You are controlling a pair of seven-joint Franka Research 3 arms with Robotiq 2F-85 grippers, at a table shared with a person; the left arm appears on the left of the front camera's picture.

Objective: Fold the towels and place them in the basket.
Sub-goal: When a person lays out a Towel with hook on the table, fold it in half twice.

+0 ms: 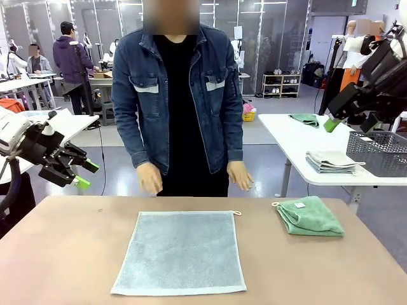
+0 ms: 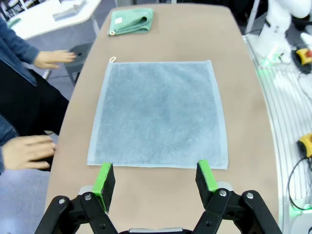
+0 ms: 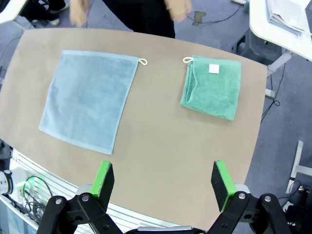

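**Left gripper [image 2: 156, 178] and right gripper [image 3: 163, 183] spread, holding nothing**

The pale blue-grey towel [image 1: 180, 252] lies flat in the middle of the table [image 1: 63, 254]. The mint green towel [image 1: 310, 216], folded, sits farther right. A person [image 1: 222, 95] stands at the far edge. The basket [image 1: 381, 152] rests on a white table [image 1: 286, 130] behind.

Pale blue-grey towel [image 1: 180, 251]; mint green towel [image 1: 311, 216], white label tag [image 1: 299, 204]; tan table [image 1: 63, 254]; black claws, green pads.

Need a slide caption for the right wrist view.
Open right gripper above table: blue-grey towel flat, green towel folded.
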